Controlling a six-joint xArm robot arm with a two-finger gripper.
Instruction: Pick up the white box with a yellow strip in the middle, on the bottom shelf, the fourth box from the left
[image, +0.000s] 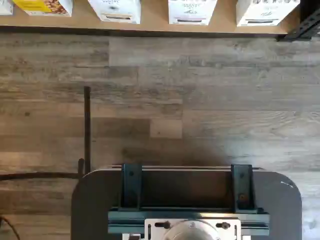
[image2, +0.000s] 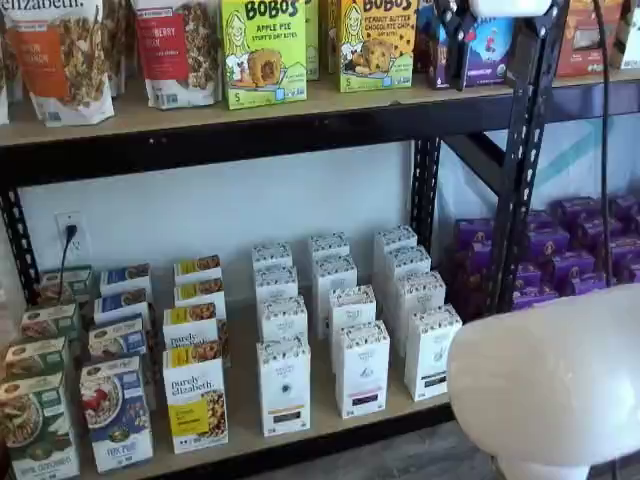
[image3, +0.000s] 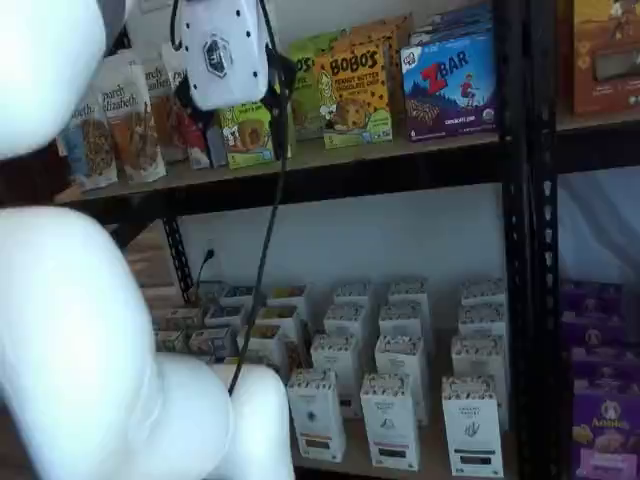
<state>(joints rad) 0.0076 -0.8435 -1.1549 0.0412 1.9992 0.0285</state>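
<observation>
White box (image2: 283, 385) at front of bottom shelf (image2: 325, 422), fingers (image2: 455, 40) spread wide, empty, well above it

Bottom shelf (image2: 330, 425): tan wooden board, matt, smooth; front edge faced by a black metal rail.
Rack uprights (image2: 525, 150): black painted metal, perforated, satin sheen.
White box (image2: 284, 385): matt paperboard carton, speckled printed top edge, yellow strip across the lower front; the carton at its 3 o'clock carries a pinkish strip.
Granola pouches (image2: 62, 55), upper shelf: glossy plastic film, slightly creased.
Bobo's boxes (image2: 262, 50): printed card, light gloss.
Floor (image: 200, 100): grey wood-grain planks, matt, visibly textured.
Robot arm shell (image3: 70, 330): smooth white plastic, soft gloss.
Wrist mount (image: 187, 200): dark matt plate with teal metal brackets.
Cable (image3: 265, 250): black rubbery sheath.
</observation>
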